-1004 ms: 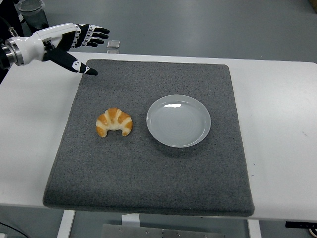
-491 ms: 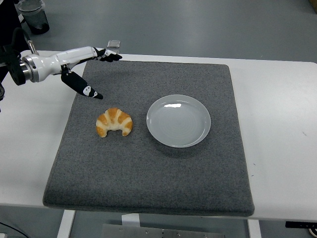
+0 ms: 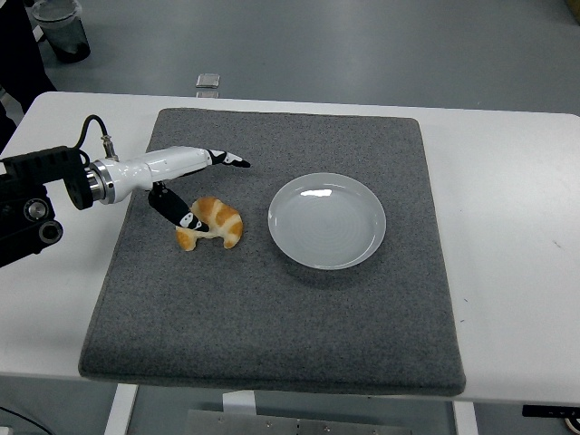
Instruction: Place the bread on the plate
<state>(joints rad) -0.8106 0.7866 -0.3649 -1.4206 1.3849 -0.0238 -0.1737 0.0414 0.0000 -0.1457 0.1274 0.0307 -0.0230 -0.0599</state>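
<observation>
Reaching in from the left edge, the left hand [image 3: 201,186] hangs over the bread [image 3: 210,223] with its fingers [image 3: 228,159] stretched long above the loaf and its thumb dropped against the left end; it is spread wide and grips nothing yet. The bread, a curved croissant, lies on the grey mat [image 3: 272,317] just left of the plate [image 3: 326,220], near it but apart. By its look it is light, soft and flaky, so a hard squeeze would likely crush it; the thick middle of the arc seems the safest place to pinch, thumb on one side and fingers on the other. The plate is empty, white and glossy, lying flat. The mat looks rough and should keep the bread from sliding. It covers most of the white counter [image 3: 507,227]. Beyond lies grey floor, with a dark container [image 3: 62,25] at top left. No right arm shows.
</observation>
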